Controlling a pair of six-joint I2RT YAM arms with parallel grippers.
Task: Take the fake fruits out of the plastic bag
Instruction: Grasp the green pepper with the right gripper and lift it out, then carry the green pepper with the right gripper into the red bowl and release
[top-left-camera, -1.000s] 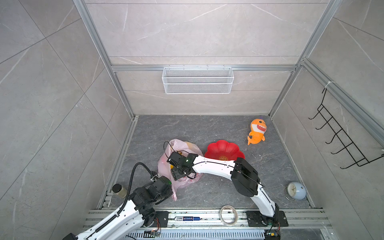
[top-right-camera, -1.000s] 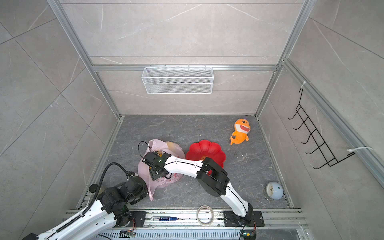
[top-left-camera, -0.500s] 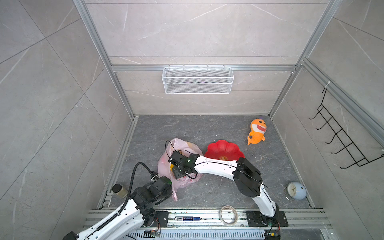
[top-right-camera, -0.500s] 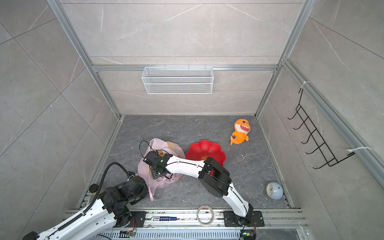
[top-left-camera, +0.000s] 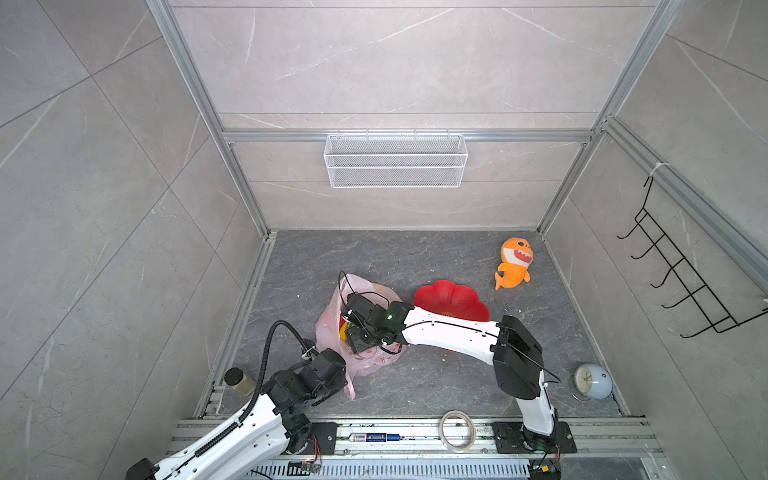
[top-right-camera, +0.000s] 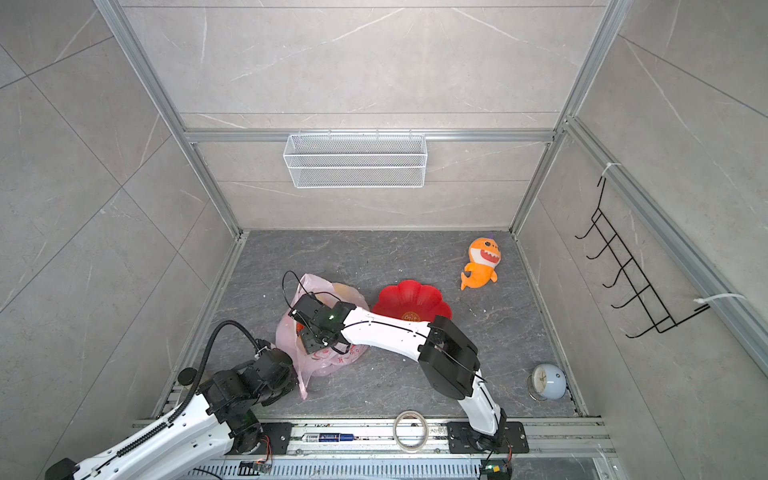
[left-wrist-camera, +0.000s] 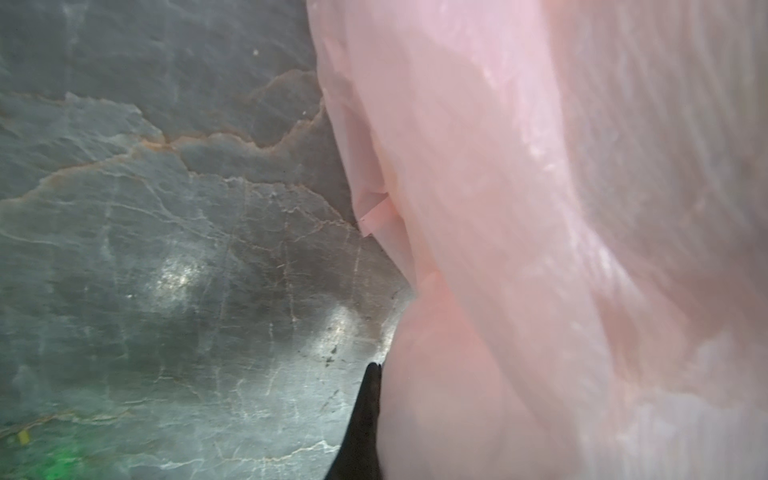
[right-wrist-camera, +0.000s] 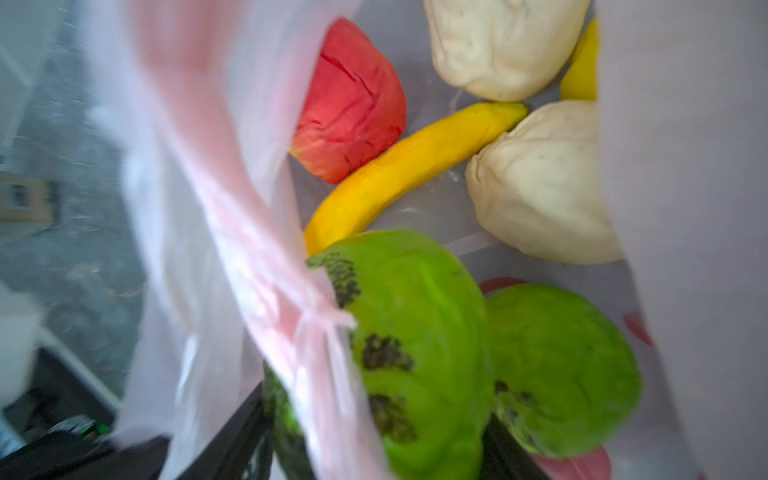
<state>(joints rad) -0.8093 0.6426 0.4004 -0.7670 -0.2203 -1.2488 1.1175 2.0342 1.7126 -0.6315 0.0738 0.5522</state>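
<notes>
The pink plastic bag (top-left-camera: 328, 332) (top-right-camera: 286, 338) lies on the grey floor, left of the middle, in both top views. My right gripper (top-left-camera: 351, 328) (top-right-camera: 303, 328) reaches into its mouth. In the right wrist view the right gripper (right-wrist-camera: 374, 419) is shut on a green bumpy fruit (right-wrist-camera: 415, 324), one black finger on each side. Around it lie a second green fruit (right-wrist-camera: 561, 374), a yellow banana (right-wrist-camera: 415, 166), a red fruit (right-wrist-camera: 353, 104) and two cream ones (right-wrist-camera: 498, 45) (right-wrist-camera: 540, 187). My left gripper (top-left-camera: 338, 376) (left-wrist-camera: 376, 374) is shut on the bag (left-wrist-camera: 540, 208) at its near handle.
A red flower-shaped dish (top-left-camera: 453, 295) sits just right of the bag, partly under my right arm. An orange plush shark (top-left-camera: 513, 264) lies at the back right, a pale blue clock (top-left-camera: 592, 380) at the front right. A tape roll (top-left-camera: 457, 428) and a jar (top-left-camera: 239, 380) lie along the front edge.
My right gripper's jaws have narrowed around the green fruit and it has risen a little. The left arm has stayed still.
</notes>
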